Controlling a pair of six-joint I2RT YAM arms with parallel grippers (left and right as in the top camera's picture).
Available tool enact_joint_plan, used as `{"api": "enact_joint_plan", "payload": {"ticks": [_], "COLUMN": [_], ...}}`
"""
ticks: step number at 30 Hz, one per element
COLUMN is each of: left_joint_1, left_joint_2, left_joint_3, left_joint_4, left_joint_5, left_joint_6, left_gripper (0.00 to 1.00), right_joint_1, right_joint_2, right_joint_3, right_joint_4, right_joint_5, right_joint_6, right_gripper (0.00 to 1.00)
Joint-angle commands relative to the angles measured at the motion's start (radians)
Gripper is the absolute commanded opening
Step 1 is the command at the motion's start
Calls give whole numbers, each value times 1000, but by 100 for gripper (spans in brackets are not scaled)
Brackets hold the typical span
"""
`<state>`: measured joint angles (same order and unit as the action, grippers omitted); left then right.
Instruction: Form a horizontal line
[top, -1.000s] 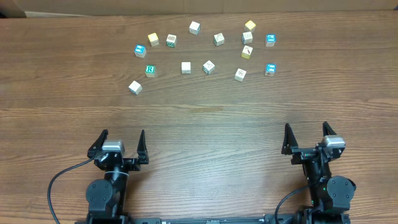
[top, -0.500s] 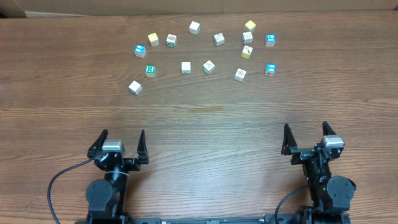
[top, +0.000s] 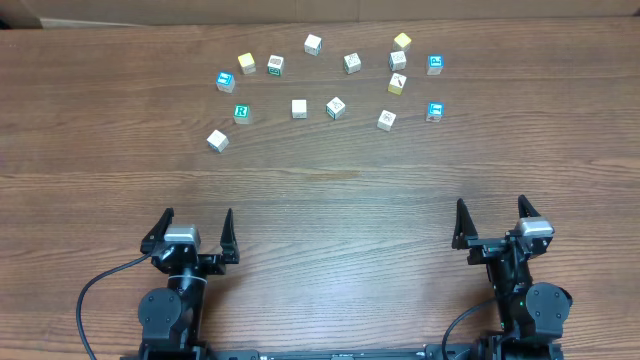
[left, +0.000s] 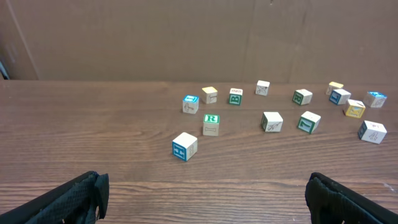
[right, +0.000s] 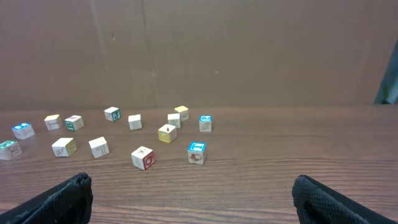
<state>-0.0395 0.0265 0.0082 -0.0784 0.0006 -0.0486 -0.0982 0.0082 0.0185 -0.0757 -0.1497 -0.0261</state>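
A green "R" cube (top: 241, 113) and three pale cubes (top: 299, 108), (top: 336, 107), (top: 387, 120) lie in a loose, uneven row across the far half of the table. The rightmost one sits slightly nearer me. In the left wrist view the "R" cube (left: 211, 124) is ahead, with pale cubes (left: 272, 121) to its right. My left gripper (top: 197, 222) is open and empty near the front edge, far from the cubes. My right gripper (top: 491, 215) is also open and empty. Its wrist view shows the nearest pale cube (right: 142, 157).
Other cubes lie scattered behind and beside the row: blue-faced ones (top: 225, 81), (top: 434, 111), (top: 435, 64), yellow ones (top: 246, 63), (top: 397, 84), (top: 402, 41), and a white cube (top: 217, 140) nearest the left gripper. A brown wall stands behind the table.
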Motion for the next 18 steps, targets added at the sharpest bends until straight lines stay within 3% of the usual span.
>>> {"api": "enact_joint_plan", "payload": {"ticks": [1,18], "left_joint_1": [-6,-6], "left_joint_2": [-13,-8], "left_joint_3": [-3,8], "left_joint_4": [1,6], "left_joint_5": [16,45], "left_joint_6": [16,-27], "left_gripper": [100,100], "right_joint_1": [-2,-2], "right_joint_2": [-5,-5], "right_joint_3": [-10,-10], "right_joint_4": [4,4], "right_joint_5": [0,0], "right_joint_6": [-5,-5], "right_gripper": [100,100]}}
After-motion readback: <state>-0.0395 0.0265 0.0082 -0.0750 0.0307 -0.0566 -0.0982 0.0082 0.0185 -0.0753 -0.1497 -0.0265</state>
